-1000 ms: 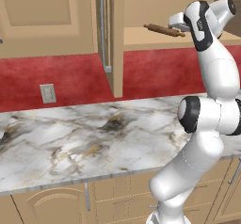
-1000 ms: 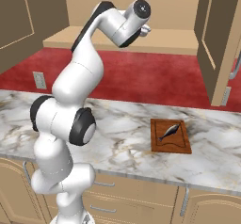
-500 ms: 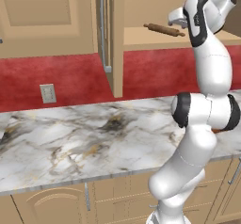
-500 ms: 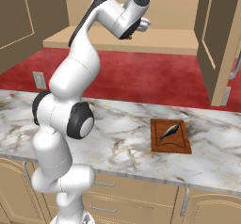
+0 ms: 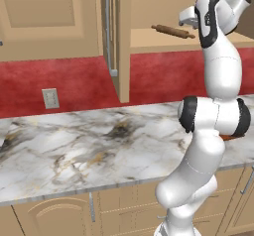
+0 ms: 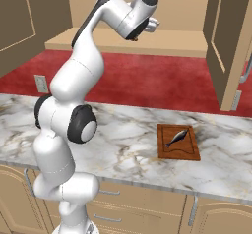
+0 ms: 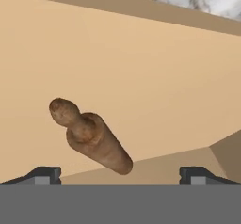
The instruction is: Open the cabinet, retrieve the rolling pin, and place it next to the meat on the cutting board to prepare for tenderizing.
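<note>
Glossy white rounded arm [image 6: 74, 80] segments, dark grey joint bands, two small dark fingers [image 7: 44, 173]

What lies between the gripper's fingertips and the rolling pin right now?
Nothing: in the hand view the open gripper faces the rolling pin across bare cabinet shelf.

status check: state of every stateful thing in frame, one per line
cabinet: both doors swung open
rolling pin: lying on the cabinet shelf, not gripped
gripper: open, fingertips short of the pin's near end
cutting board: flat on the counter
meat: resting on the board
</note>
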